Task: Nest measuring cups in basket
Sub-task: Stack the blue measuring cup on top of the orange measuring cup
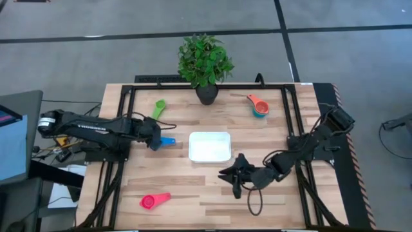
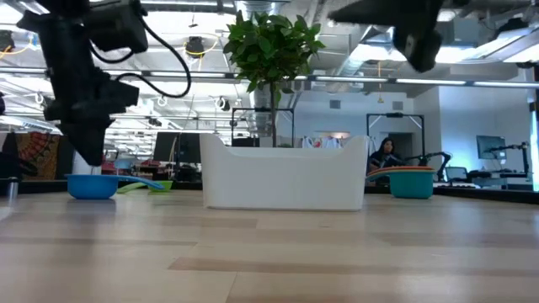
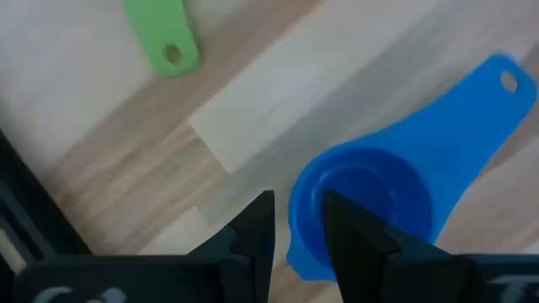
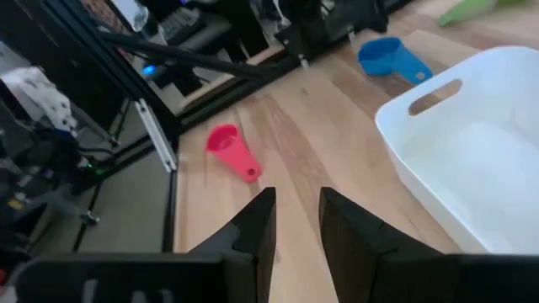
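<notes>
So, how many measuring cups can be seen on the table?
5 visible: green plastic cup left of the plant, blue plastic cup at the left hand, red plastic cup at the near-left, and orange cup nested in teal cup at the far-right. More may be hidden.

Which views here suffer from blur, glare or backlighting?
Low view: bright ceiling lights backlight the scene, leaving the arms as dark silhouettes over the white basket. Left wrist view: the blue cup and the left end effector look soft, too near. High view: even light, no glare.
</notes>
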Available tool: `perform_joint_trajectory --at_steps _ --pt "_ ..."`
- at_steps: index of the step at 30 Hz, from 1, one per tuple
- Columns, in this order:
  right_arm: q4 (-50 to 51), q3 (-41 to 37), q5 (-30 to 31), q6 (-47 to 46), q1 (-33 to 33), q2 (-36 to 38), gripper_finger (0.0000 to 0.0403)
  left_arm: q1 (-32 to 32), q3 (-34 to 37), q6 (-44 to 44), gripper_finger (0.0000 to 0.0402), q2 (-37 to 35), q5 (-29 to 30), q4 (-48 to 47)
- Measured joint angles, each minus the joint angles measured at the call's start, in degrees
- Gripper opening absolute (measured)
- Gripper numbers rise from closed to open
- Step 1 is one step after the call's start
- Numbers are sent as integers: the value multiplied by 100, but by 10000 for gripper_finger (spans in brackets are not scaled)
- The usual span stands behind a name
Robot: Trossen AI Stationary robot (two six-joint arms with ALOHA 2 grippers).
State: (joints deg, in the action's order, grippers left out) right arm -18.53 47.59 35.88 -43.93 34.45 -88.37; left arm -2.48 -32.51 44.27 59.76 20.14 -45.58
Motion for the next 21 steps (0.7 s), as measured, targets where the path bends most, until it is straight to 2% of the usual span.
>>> perform_joint_trajectory --at_steps 6,14,17,21 --pt "1 2 609 32 308 4 118 -1 0 -256 88 379 -336 6" --pt "310 2 641 682 348 80 118 -244 4 -623 42 1025 -371 316" --pt "742 2 667 889 199 283 118 -304 -10 -782 14 1221 -512 583" --pt "1756 2 786 948 -186 817 118 -247 -141 -912 7 1253 -599 577"
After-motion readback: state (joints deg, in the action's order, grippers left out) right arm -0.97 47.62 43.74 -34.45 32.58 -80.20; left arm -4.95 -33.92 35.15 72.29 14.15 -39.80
